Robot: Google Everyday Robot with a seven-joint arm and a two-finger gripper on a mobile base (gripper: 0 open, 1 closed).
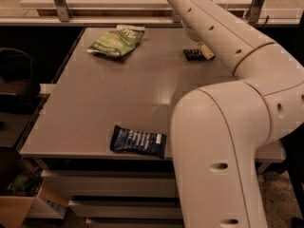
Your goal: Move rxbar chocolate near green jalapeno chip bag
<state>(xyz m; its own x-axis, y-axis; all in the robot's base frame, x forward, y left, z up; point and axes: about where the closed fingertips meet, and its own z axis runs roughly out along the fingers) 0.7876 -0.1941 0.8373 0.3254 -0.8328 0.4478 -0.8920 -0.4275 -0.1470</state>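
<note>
A single view looks down obliquely from above the near edge of the bench (142, 94), facing its far edge. The arm (223, 127) fills the right side, close to the lens. The end effector (203, 51) lies upper right of centre, largely hidden.

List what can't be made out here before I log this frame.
All in the camera view:
1. The gripper: at the far right of the table, beside the rxbar chocolate. The arm covers most of it, so any grasp is unclear.
2. The rxbar chocolate: lettering too small to read.
3. The dark blue wrapper: print too small to read.
4. The green jalapeno chip bag: print too small to read.
</note>
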